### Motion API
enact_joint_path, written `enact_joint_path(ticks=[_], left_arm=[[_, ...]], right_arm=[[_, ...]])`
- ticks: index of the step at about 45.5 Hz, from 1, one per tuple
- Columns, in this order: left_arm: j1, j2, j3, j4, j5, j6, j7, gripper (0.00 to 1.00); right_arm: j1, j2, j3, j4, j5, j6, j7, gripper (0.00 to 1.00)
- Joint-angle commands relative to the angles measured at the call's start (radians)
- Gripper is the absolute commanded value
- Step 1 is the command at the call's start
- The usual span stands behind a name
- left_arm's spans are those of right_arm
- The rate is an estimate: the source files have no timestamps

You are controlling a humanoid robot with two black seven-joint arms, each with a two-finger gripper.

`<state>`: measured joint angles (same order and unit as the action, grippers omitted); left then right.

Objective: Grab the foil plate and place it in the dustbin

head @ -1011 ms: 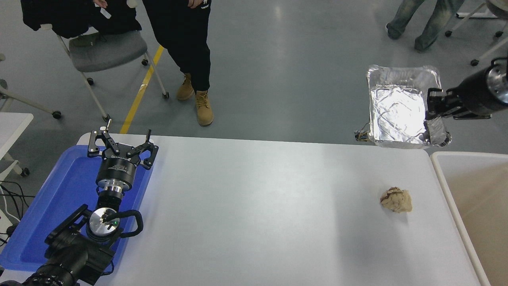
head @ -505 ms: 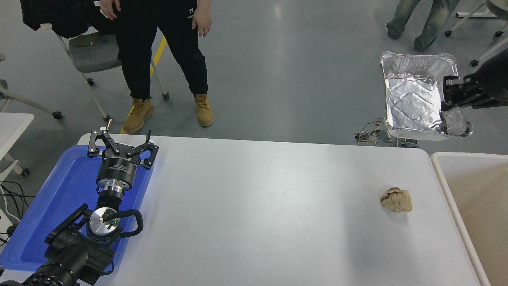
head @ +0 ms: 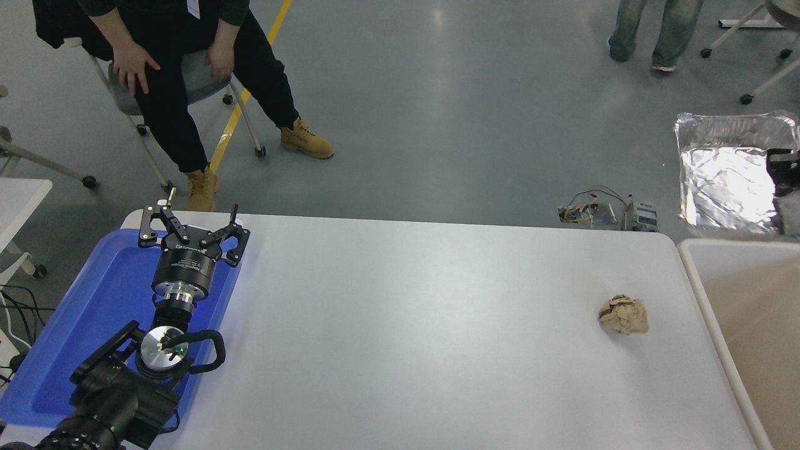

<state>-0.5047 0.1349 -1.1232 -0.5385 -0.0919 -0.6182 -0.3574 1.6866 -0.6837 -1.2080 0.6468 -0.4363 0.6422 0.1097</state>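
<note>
The foil plate [head: 728,172] is a shiny silver tray held in the air at the right edge, above and just beyond the far end of the dustbin [head: 712,300]. My right gripper [head: 784,178] is shut on the tray's right rim; only its tip shows at the picture's edge. The dustbin has a white rim and beige inner walls and stands against the table's right side. My left gripper [head: 190,228] is parked open over the blue tray at the lower left.
A crumpled tan paper ball [head: 624,314] lies on the white table [head: 406,325] near the dustbin. A flat blue tray [head: 94,306] sits at the left. A person sits on a chair [head: 156,81] beyond the table. Loose wires [head: 603,212] lie on the floor.
My right gripper has carried the foil plate to the right, to above the dustbin's far end, and the arm has mostly left the picture. The person has sat down on the chair.
</note>
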Motion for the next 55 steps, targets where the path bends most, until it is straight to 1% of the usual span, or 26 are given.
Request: enact_joint_path(ticks=[1,18,31,40,49,55], left_arm=[[0.0,0.0,-0.001,0.0,0.0,0.0,0.0,1.0],[0.0,0.0,-0.001,0.0,0.0,0.0,0.0,1.0],[0.0,0.0,-0.001,0.0,0.0,0.0,0.0,1.0],[0.0,0.0,0.0,0.0,0.0,0.0,0.0,1.0],[0.0,0.0,-0.001,0.0,0.0,0.0,0.0,1.0],[0.0,0.0,-0.001,0.0,0.0,0.0,0.0,1.0]], right_arm=[[-0.283,-0.028,0.074,-0.242,-0.001,-0.041,0.001,0.0],[-0.654,-0.053,0.226,-0.418,0.013,-0.188,-0.001,0.0],[-0.873,-0.043,0.404,-0.437,0.013,-0.331,-0.001,0.0],[-0.921,-0.025,0.476,-0.437,0.013,-0.401,-0.007,0.0],[-0.961,0.0,0.482,-0.458,0.014,-0.43,-0.008,0.0],[-0.992,0.035,0.493,-0.5,0.014,-0.443,-0.01,0.0]])
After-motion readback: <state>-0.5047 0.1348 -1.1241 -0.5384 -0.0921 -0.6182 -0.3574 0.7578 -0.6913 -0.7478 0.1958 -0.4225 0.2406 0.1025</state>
